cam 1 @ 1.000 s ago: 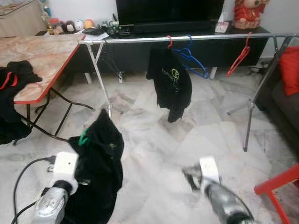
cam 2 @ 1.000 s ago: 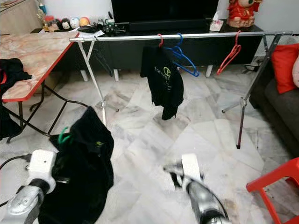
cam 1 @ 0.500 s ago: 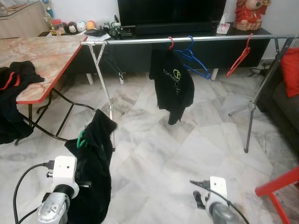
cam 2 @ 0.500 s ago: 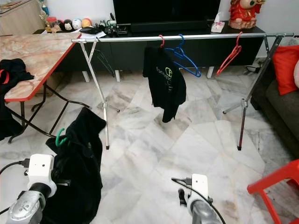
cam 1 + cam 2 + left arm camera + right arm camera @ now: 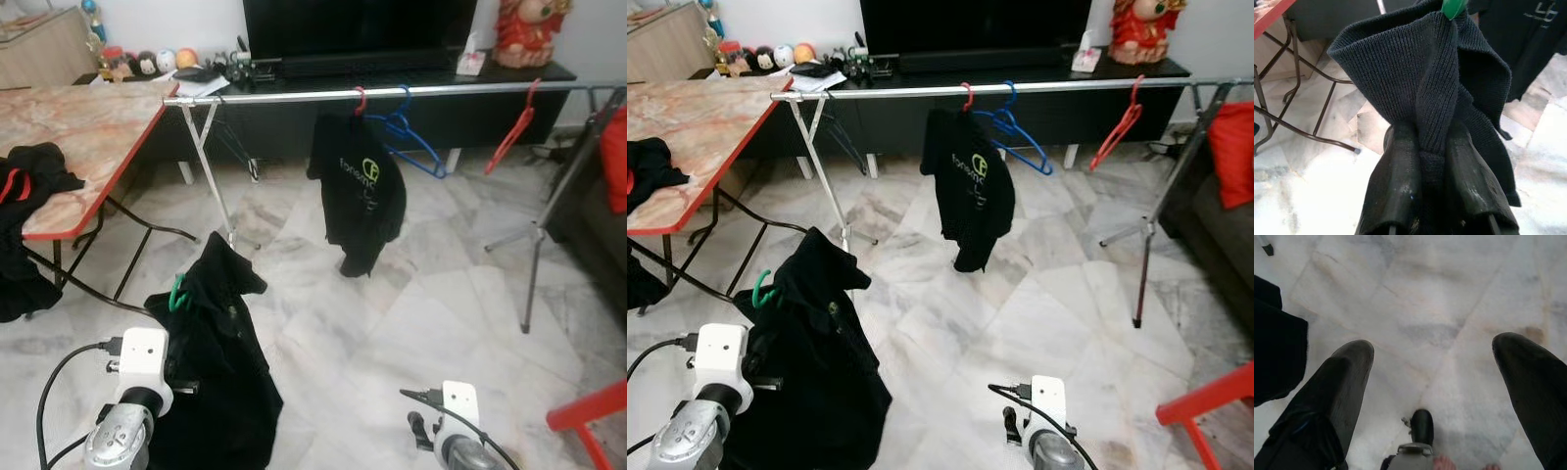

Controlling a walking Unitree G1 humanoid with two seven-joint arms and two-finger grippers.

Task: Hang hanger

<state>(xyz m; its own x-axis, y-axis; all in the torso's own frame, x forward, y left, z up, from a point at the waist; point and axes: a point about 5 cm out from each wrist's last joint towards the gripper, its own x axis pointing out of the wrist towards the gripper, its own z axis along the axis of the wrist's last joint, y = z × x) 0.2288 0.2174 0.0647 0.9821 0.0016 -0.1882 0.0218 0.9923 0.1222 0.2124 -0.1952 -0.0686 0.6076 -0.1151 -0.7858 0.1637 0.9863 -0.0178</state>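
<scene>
— Where is the hanger (image 5: 176,293) kept?
— It is held low at 7 o'clock, inside a black top (image 5: 217,362) that is pinched by the left gripper (image 5: 1431,147).
— And the rail (image 5: 392,93)?
— It is seen at 12 o'clock, well apart.
— The right gripper (image 5: 1437,377)?
— Its fingers are spread wide over the floor (image 5: 1449,298).

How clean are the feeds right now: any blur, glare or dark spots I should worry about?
Left and right eye views: the left soft, the right fairly sharp, both evenly lit, mild glare on the marble floor, the rail crisp only in the right. Left wrist view: the fingers close up and slightly soft, the knit of the black garment clear, background blurred. Right wrist view: the fingers dark and out of focus, floor bright and washed out.
</scene>
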